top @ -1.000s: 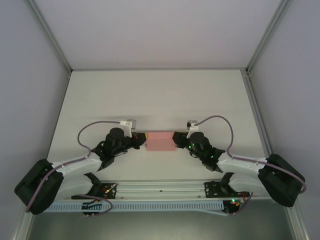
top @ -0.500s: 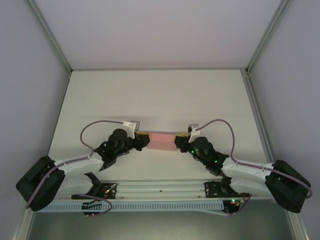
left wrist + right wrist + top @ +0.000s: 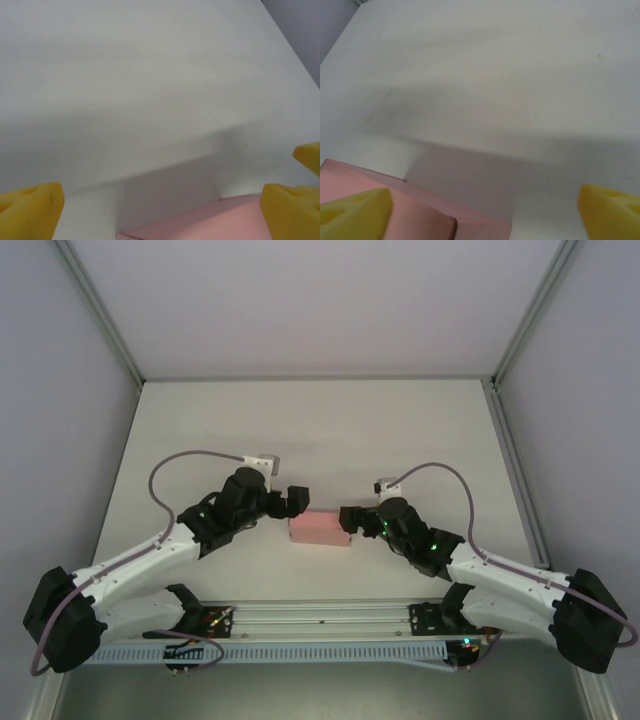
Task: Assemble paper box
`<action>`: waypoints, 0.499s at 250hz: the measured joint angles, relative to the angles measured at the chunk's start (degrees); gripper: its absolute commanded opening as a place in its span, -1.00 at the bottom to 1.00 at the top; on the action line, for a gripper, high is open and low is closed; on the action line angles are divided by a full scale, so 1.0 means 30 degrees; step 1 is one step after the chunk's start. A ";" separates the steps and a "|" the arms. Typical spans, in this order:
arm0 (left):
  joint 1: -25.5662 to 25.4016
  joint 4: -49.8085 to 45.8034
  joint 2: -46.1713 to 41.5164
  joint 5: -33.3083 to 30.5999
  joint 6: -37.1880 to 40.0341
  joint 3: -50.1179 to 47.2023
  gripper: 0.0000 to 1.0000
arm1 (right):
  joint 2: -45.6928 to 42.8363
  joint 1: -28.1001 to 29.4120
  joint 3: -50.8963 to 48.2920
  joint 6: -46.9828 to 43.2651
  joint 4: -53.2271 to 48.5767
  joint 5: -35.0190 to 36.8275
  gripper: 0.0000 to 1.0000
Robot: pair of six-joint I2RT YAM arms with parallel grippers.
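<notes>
From overhead I see the paper box (image 3: pixel 320 528) as a small pink block lying flat on the white table (image 3: pixel 320 430), toward 6 o'clock from the table's middle. My left gripper (image 3: pixel 293 498) sits at the box's 10 o'clock and my right gripper (image 3: pixel 350 517) at its 3 o'clock. On both wrist cameras the yellow pads (image 3: pixel 31 210) stand spread wide and grip nothing, with the box low between them.

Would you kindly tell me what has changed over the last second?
The left gripper and right gripper both opened their jaws and let go of the paper box, which now lies free on the table. The left gripper swung off toward the far side. The box kept roughly its place.
</notes>
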 measured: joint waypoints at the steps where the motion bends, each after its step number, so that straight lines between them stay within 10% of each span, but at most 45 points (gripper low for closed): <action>1: 0.0051 -0.0131 0.0007 -0.0044 0.0000 0.0117 0.99 | 0.0000 -0.0015 0.0058 -0.0073 -0.0036 -0.0036 1.00; 125: 0.8116 -0.2244 0.1494 -0.0721 0.1173 0.1647 1.00 | 0.7009 0.0277 1.0120 -1.6888 -0.9362 -0.8706 1.00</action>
